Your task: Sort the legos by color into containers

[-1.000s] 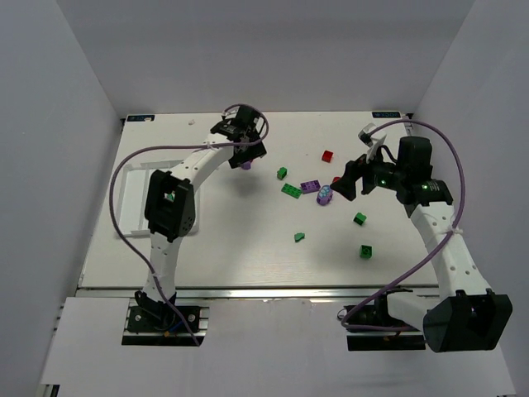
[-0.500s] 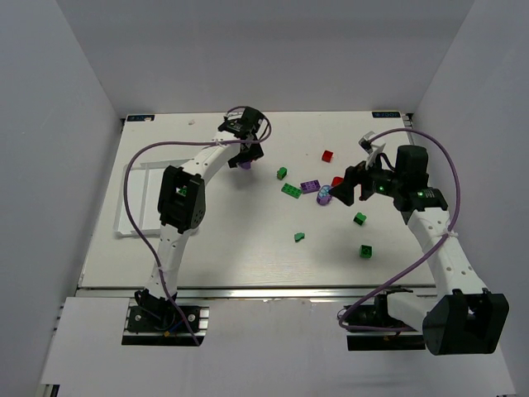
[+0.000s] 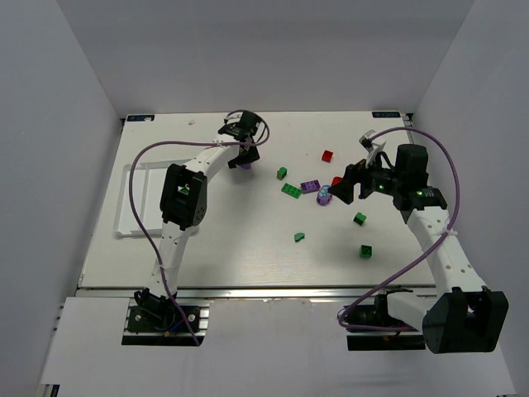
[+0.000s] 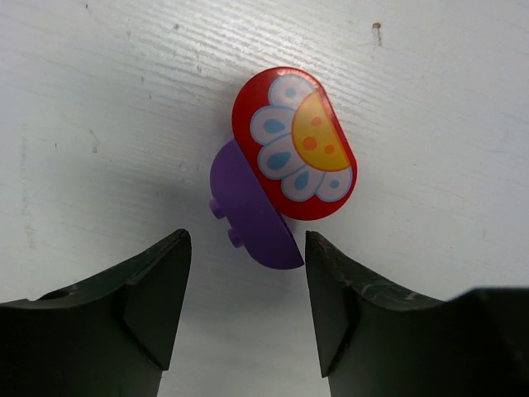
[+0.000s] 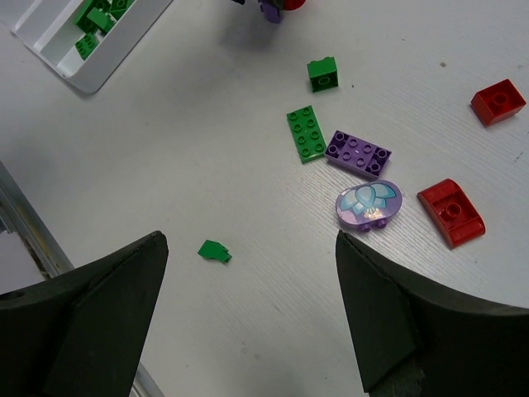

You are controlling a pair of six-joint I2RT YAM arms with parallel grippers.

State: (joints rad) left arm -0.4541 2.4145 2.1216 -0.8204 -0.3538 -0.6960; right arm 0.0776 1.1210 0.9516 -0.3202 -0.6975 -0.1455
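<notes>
So, my left gripper (image 4: 245, 238) sits partly spread, gripping nothing; the rounded purple plastic brick with a red flower top (image 4: 293, 145) lies just past its tips. And my right gripper (image 5: 250, 240) gapes wide, empty.

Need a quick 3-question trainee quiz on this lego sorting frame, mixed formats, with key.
1. True or false: the flower piece between the left arm's jaws has a green top.
2. Which colour bricks already lie in the tray? A red, B green, C purple.
3. Right wrist view: what colour is the flat brick beside the flat purple brick?
Key: 1 false, it is red; 2 B; 3 green.
</notes>
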